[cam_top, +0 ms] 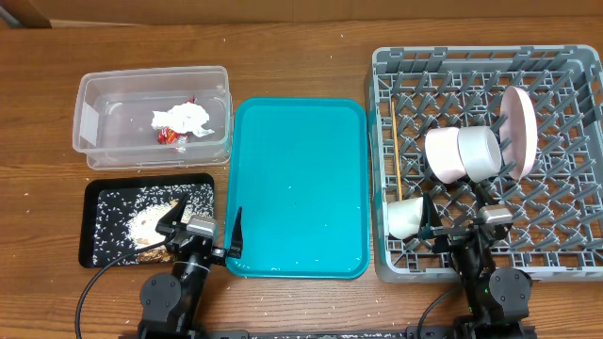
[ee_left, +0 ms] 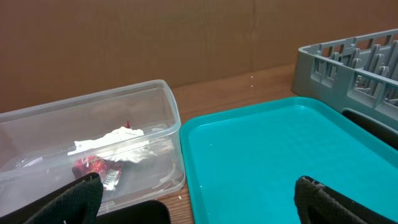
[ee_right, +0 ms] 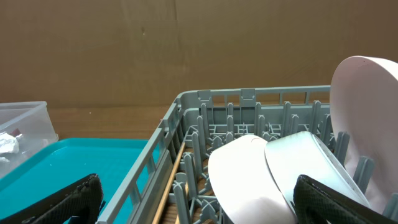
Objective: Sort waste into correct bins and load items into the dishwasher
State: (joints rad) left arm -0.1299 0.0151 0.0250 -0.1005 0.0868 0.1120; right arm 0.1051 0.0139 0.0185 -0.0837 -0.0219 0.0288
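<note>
The clear tub [cam_top: 94, 141] holds the crumpled white napkin [cam_top: 184, 118] and the red wrapper [cam_top: 170, 137]; both also show in the left wrist view, napkin [ee_left: 112, 140] and wrapper [ee_left: 89, 167]. The black tray [cam_top: 104, 193] holds rice grains and brown scraps [cam_top: 146, 221]. The grey rack [cam_top: 565, 235] holds the upright pink plate [cam_top: 520, 127], a pale bowl [cam_top: 443, 155], a white vessel [cam_top: 480, 151] on its side, a white cup [cam_top: 405, 217] and chopsticks [cam_top: 403, 174]. My left gripper [cam_top: 203, 229] is open and empty over the black tray's right edge. My right gripper [cam_top: 460, 218] is open and empty over the rack's front.
The teal serving tray [cam_top: 297, 188] lies between the bins and the rack, with a few specks on it. It shows in the left wrist view [ee_left: 280, 155] and the right wrist view [ee_right: 74, 162]. The rack wall [ee_right: 249, 94] and a chopstick [ee_right: 171, 180] are close to my right gripper [ee_right: 199, 208].
</note>
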